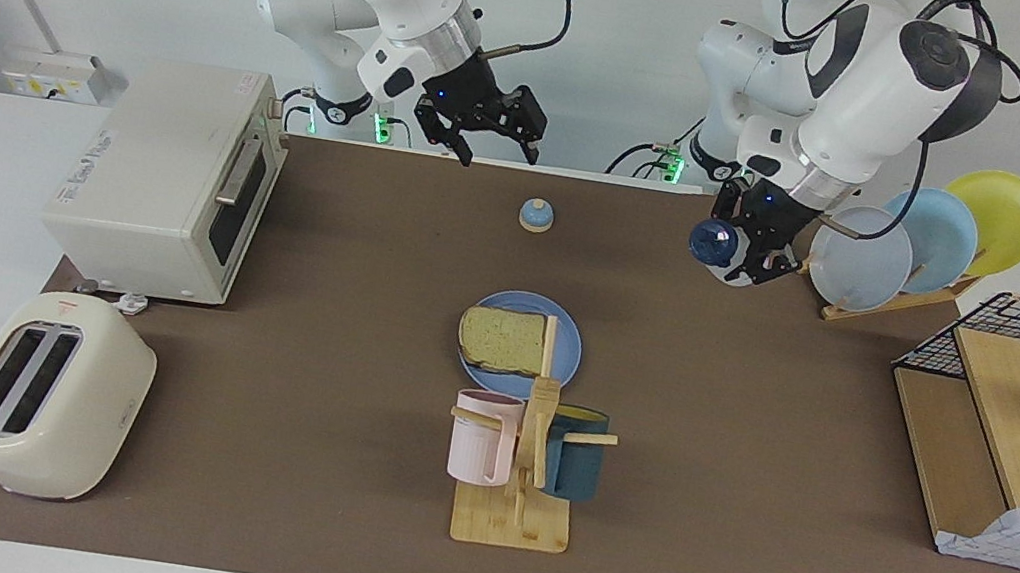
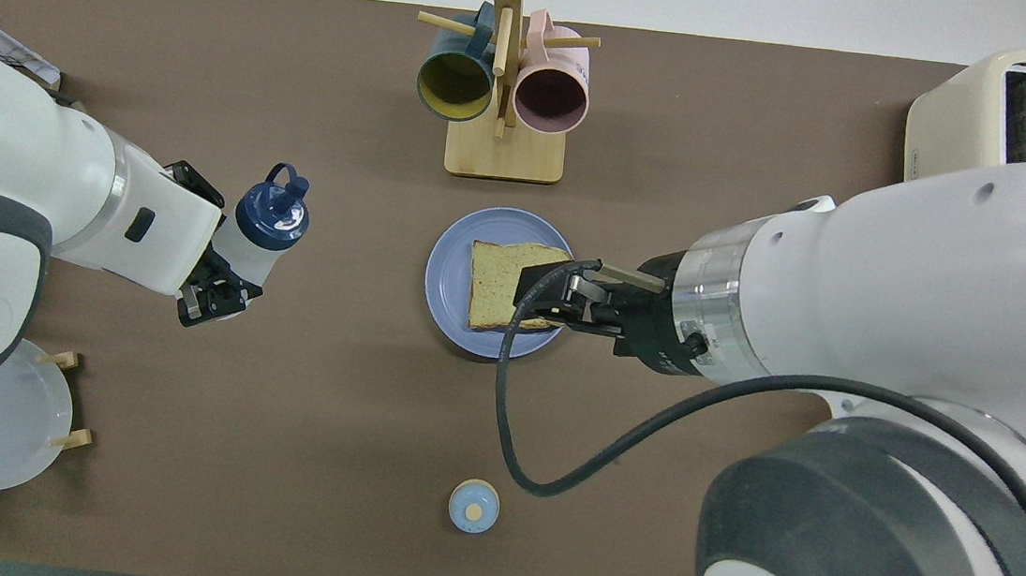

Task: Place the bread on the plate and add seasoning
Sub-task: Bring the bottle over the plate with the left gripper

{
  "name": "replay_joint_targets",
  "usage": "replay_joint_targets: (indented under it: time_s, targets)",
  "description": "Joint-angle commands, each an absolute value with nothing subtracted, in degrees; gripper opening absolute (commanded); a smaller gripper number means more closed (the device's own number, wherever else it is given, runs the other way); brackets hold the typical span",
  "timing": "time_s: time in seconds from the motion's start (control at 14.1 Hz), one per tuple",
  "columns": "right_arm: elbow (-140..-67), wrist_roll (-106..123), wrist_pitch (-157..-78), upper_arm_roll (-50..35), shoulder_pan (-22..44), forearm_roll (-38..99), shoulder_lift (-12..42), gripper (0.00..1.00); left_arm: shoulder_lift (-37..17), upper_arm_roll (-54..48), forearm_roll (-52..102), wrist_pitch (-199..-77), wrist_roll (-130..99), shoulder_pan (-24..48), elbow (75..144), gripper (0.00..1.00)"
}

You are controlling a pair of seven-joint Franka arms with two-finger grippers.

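We hold the seasoning bottle [image 1: 716, 247], light and slippery, clamped round its body in the left gripper [image 1: 758, 253], upper right of frame; bread [image 1: 502, 338] lies on the plate [image 1: 565, 356], center; right gripper [image 1: 477, 135] spread, empty.

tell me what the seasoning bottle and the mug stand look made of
The seasoning bottle, held in the left gripper, looks like plastic: cloudy translucent white body, glossy navy cap with a loop. The mug stand looks like pale unpainted wood, maybe bamboo, with a matte tan base and pegs.
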State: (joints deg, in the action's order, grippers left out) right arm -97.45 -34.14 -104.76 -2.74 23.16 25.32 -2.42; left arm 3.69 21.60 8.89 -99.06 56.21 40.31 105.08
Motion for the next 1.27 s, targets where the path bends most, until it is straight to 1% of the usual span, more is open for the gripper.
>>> replay_joint_targets:
  time_s: [0.0, 0.21, 0.28, 0.49, 0.57, 0.64, 0.78, 0.99, 1.06, 1.2]
  targets:
    - [-94.59, -34.19, -104.34, -2.81, 23.2, 27.16, -2.03, 1.0, 7.91, 21.45, 9.23, -98.0, 60.19, 42.44, 109.16, 0.0]
    - [-88.0, -34.28, -100.38, -2.99, 23.29, 26.98, 0.43, 1.0, 10.54, 21.18, 9.23, -97.38, 60.56, 46.22, 112.92, 0.0]
    - [-85.46, -34.36, -98.98, -3.34, 24.34, 26.98, 1.22, 1.0, 10.89, 21.09, 9.23, -98.08, 60.64, 47.19, 113.81, 0.0]
    - [-84.64, -35.07, -98.61, -3.43, 26.8, 26.63, 1.58, 1.0, 12.56, 20.48, 9.23, -100.8, 60.21, 47.72, 116.36, 0.0]
    - [-84.73, -35.07, -99.22, -3.43, 28.37, 26.11, 1.58, 1.0, 13.53, 20.04, 9.23, -103.59, 60.03, 47.9, 118.54, 0.0]
    - [-85.6, -34.55, -99.49, -3.43, 29.0, 26.02, 1.5, 0.97, 15.01, 19.95, 9.32, -106.41, 59.68, 47.9, 120.74, 0.0]
    - [-85.87, -34.37, -99.93, -3.43, 29.18, 25.93, 1.32, 0.82, 17.39, 19.43, 9.32, -109.85, 58.02, 47.99, 123.83, 0.0]
    - [-88.32, -34.89, -107.46, -3.43, 31.99, 25.93, 1.41, 0.66, 18.45, 18.9, 9.49, -110.04, 57.57, 47.9, 124.1, 0.0]
    - [-89.11, -35.07, -110.1, -3.43, 32.95, 25.93, 1.58, 0.65, 18.89, 18.9, 10.01, -109.95, 57.31, 47.99, 124.1, 0.0]
    - [-88.86, -35.16, -112.14, -3.43, 34.88, 25.49, 2.9, 0.63, 18.9, 18.81, 10.19, -110.3, 56.25, 47.99, 124.19, 0.0]
